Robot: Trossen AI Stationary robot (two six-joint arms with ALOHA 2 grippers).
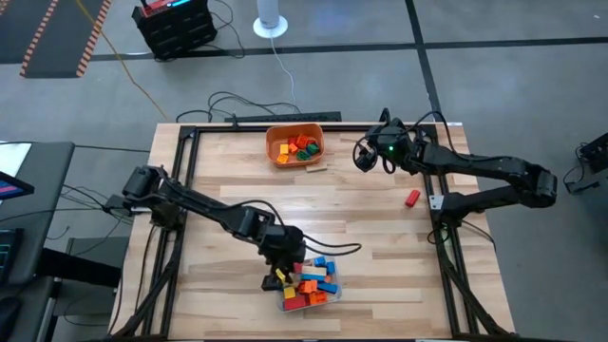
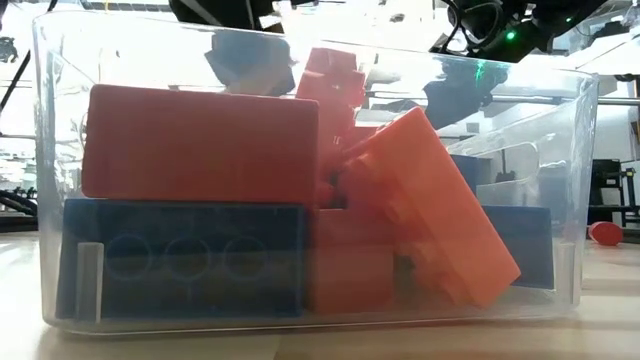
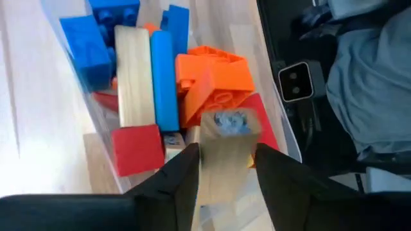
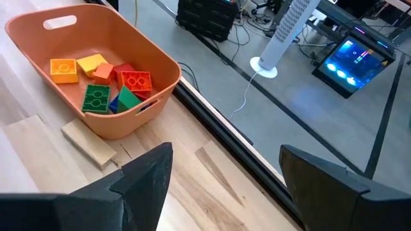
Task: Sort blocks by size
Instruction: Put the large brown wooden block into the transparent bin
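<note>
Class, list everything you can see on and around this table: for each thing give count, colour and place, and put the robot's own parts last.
Clear tub: one, table's near edge, filled with red, blue, orange, yellow blocks.
Orange bowl: one, far side, holding small orange, red, green blocks.
Tan block: one, flat beside the bowl.
Red block: one, loose on the table's right part.
Tan long block: one, between the left gripper's fingers above the tub.
Left gripper: over the tub.
Right gripper: open, empty, near the bowl.

Overhead view straight down — low view pressed against the tub (image 2: 40, 150), shared with overhead.
</note>
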